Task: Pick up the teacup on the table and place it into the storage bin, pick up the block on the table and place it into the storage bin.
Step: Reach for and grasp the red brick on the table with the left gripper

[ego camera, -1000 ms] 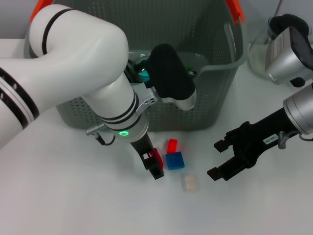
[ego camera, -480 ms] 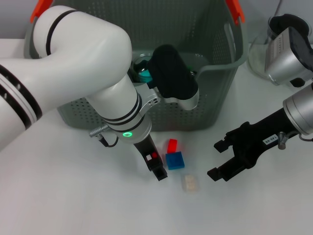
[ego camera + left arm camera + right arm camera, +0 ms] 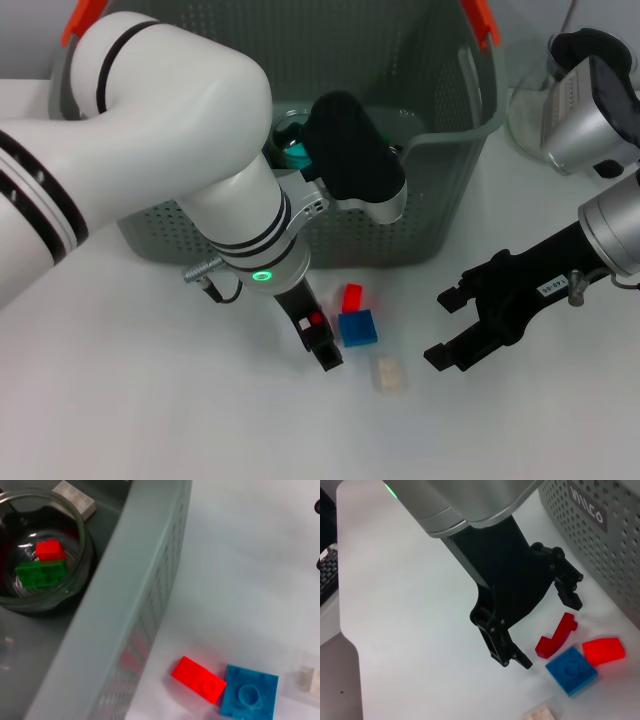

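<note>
Nearest the onlooker, a pale block (image 3: 388,373) is lying on the table (image 3: 120,400). Just beyond, the left gripper (image 3: 547,625), jaws spread and empty, is hovering beside 1 curved red piece (image 3: 556,635), 1 blue block (image 3: 357,328) and 1 red block (image 3: 352,297), having shifted slightly over 1 second, probably lining up a pick. The right gripper (image 3: 452,325) is waiting open. Farthest, the storage bin (image 3: 440,150) is holding a glass cup (image 3: 42,560).

Probably lab: bare white table (image 3: 150,420)
</note>
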`<state>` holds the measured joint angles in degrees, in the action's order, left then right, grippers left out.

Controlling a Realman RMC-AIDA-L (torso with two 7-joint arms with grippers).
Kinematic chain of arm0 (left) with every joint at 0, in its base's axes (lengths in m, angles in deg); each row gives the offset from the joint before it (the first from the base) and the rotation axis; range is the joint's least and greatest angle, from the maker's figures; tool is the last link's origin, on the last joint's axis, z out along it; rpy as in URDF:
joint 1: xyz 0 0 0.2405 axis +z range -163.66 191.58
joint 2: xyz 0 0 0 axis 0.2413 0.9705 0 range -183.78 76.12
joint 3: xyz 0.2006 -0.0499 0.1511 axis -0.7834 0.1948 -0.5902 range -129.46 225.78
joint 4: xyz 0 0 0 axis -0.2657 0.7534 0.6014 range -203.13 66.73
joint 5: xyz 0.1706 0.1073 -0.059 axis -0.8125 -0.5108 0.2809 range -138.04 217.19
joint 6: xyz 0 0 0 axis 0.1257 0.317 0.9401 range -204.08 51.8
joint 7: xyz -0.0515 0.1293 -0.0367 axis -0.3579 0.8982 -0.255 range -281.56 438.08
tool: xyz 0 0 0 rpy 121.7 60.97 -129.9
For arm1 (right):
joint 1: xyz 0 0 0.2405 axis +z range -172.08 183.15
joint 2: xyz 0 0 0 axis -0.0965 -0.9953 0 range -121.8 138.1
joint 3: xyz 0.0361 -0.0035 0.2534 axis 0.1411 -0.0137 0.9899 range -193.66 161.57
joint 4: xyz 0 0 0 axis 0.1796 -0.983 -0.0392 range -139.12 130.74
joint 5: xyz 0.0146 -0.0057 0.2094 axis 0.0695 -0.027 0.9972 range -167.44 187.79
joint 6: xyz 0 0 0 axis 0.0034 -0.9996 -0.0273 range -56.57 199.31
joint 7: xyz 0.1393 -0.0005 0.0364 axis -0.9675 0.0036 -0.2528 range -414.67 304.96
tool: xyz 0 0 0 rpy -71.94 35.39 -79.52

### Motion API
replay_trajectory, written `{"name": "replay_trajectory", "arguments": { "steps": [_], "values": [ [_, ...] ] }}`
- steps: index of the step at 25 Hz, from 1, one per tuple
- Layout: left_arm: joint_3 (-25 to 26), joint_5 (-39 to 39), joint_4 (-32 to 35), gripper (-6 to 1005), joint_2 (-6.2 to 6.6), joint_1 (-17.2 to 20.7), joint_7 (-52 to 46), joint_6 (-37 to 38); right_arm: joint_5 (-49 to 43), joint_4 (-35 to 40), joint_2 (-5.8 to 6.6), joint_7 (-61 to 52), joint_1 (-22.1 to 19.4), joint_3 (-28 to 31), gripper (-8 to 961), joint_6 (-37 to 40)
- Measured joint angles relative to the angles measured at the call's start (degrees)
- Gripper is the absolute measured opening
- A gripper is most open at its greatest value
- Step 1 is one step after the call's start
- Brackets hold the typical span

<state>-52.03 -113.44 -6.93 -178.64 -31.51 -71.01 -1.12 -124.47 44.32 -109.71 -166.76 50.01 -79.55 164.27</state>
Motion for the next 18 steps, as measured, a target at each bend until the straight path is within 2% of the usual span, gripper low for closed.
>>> {"name": "replay_trajectory", "arguments": {
  "steps": [18],
  "values": [
    [0.1, 0.0, -0.6, 882, 0.00, -0.5, -0.7, 0.5, 0.0, 0.0, 0.00, 0.4, 0.0, -0.1, 943, 0.5]
  ]
}}
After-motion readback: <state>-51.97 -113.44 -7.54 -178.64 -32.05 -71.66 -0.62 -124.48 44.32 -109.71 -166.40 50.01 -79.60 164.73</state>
